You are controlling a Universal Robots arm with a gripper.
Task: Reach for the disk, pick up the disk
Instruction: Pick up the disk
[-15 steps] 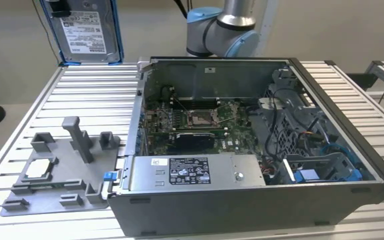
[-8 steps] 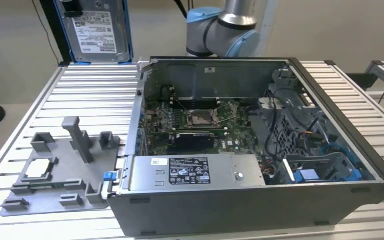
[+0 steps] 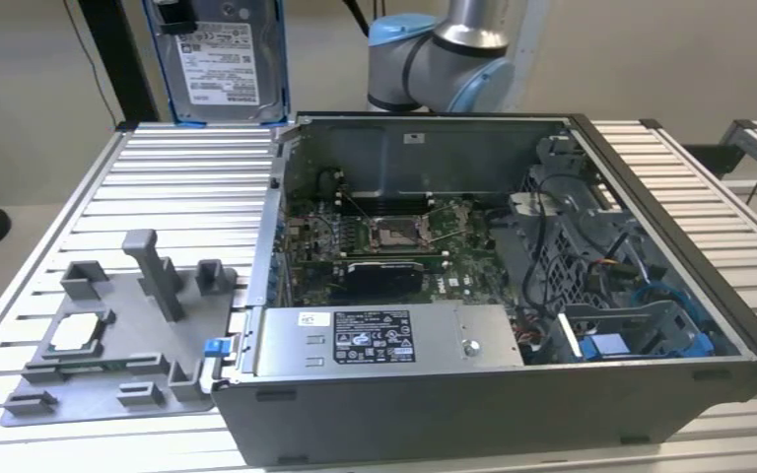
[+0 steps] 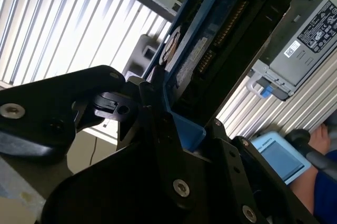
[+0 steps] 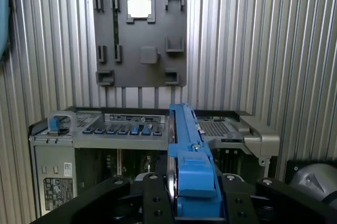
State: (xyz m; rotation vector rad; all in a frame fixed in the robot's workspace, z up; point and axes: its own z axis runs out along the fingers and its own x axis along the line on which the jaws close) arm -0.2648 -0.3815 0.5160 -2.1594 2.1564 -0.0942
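The disk (image 3: 228, 69) is a silver hard drive with a white label in a bright blue bracket. In the exterior view it hangs upright in the air above the table's far edge, off the case's far corner on the exterior view's left. My gripper (image 3: 174, 12) is shut on its upper end. In both wrist views the disk (image 5: 185, 145) (image 4: 192, 60) runs edge-on out from between my black fingers (image 5: 152, 203), which press on its two flat sides. The gripper (image 5: 187, 197) looks down over the case from high up.
An open computer case (image 3: 484, 409) lies on the ribbed metal table (image 3: 181, 187), with a long grey labelled box (image 3: 378, 340) along its near side. A grey fixture plate (image 3: 103, 389) holding a small square chip (image 3: 76, 330) lies beside it. A person's hand (image 4: 316, 139) shows near a blue device.
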